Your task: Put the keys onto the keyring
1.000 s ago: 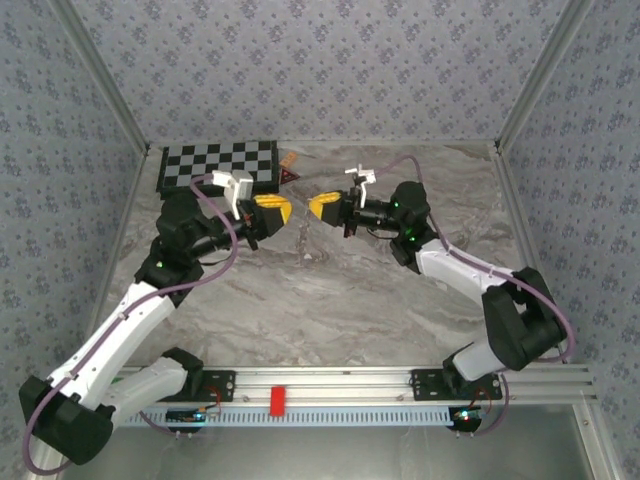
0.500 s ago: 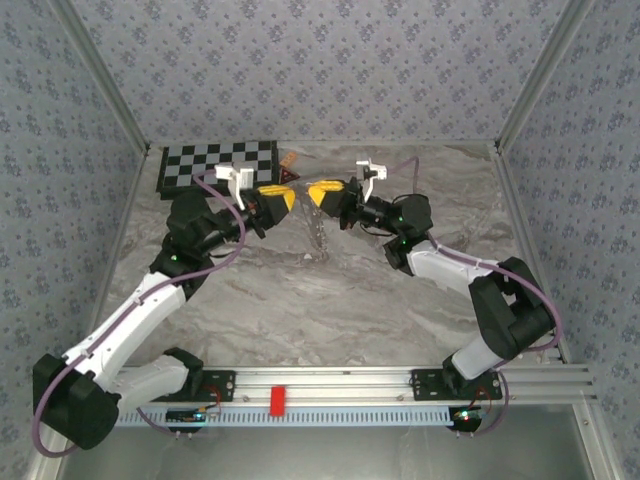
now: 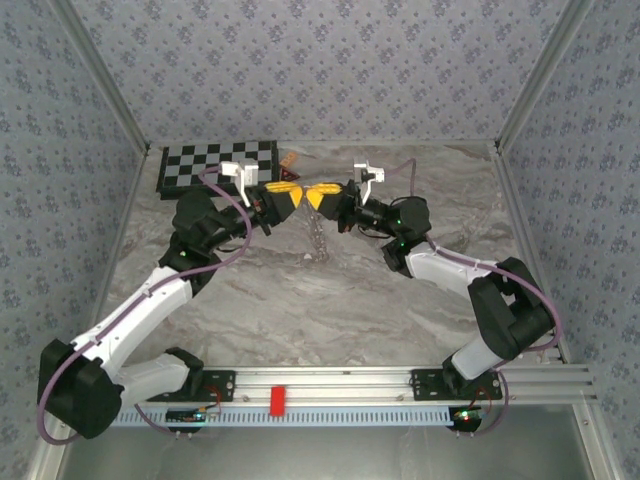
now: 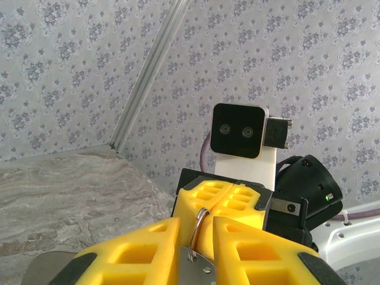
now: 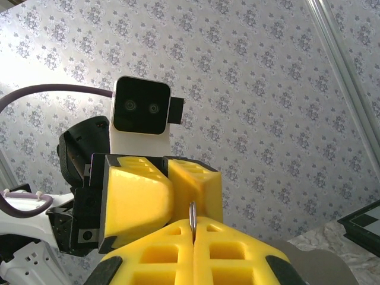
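Keyring edge-on in closed right pincer, chain dangling, left pincer flanking it, grip unclear, checkerboard behind

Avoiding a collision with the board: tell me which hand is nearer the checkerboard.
Left. The left hand hovers just right of the checkerboard; the right hand sits farther right, beyond it.

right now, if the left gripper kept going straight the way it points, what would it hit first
Probably the right gripper, straight ahead and nearly tip to tip with the left gripper; the keyring sits between them and might touch first, depth is unclear.
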### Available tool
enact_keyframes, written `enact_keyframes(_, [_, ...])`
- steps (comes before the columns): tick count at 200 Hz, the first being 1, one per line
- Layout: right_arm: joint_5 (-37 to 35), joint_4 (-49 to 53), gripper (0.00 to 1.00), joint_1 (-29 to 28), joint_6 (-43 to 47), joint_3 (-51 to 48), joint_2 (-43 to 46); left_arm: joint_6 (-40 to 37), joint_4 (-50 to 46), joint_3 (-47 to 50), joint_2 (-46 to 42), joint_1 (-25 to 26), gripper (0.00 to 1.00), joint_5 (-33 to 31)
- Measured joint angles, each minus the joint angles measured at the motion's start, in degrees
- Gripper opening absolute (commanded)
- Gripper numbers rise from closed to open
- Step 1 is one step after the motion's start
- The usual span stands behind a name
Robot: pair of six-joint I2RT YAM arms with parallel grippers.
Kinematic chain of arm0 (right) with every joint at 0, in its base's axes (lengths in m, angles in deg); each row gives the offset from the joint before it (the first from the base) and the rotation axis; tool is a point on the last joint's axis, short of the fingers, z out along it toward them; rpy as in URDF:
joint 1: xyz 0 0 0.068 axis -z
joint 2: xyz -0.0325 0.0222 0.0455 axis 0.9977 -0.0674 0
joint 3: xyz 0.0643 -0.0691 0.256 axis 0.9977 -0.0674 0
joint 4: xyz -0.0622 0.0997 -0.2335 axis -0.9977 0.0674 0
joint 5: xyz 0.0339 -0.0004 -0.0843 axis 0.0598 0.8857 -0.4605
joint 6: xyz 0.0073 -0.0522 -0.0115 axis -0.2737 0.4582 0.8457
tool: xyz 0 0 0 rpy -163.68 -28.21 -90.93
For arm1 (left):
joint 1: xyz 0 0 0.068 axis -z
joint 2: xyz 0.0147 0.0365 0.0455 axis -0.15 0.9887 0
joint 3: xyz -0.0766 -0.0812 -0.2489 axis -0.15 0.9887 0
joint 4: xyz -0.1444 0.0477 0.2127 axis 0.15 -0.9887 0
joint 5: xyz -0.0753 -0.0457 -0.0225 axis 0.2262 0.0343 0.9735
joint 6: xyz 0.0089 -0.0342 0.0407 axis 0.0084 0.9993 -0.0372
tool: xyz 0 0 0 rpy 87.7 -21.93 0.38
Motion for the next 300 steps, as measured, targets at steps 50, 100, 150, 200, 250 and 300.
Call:
enact_keyframes(50, [-0.2,0.0,0.0,0.0,-0.6,-0.3,0.0,0.0,0.3,0.0,0.5,0.3,0.2,0.9])
enact_keyframes(100, [-0.2,-0.1,0.0,0.0,-1.0,-0.3,0.2,-0.1,0.3,0.1,0.7,0.5,0.2,1.3])
enact_keyframes(150, [-0.2,-0.3,0.0,0.0,-1.5,-0.3,0.2,-0.1,0.8,0.8,1.3,0.7,0.04,2.3])
enact_keyframes(200, [-0.4,-0.7,0.07,0.0,-2.1,-0.5,0.3,-0.5,1.1,0.8,1.4,0.7,0.0,2.3])
enact_keyframes(250, [-0.3,0.4,0.25,2.8,-2.5,-4.7,1.3,-5.2,-13.0,-3.9,1.4,1.4,0.0,1.5])
enact_keyframes(300, [-0.1,14.1,0.32,7.8,3.7,-8.1,9.5,-10.9,-28.8,-11.1,1.5,1.4,0.0,-0.7])
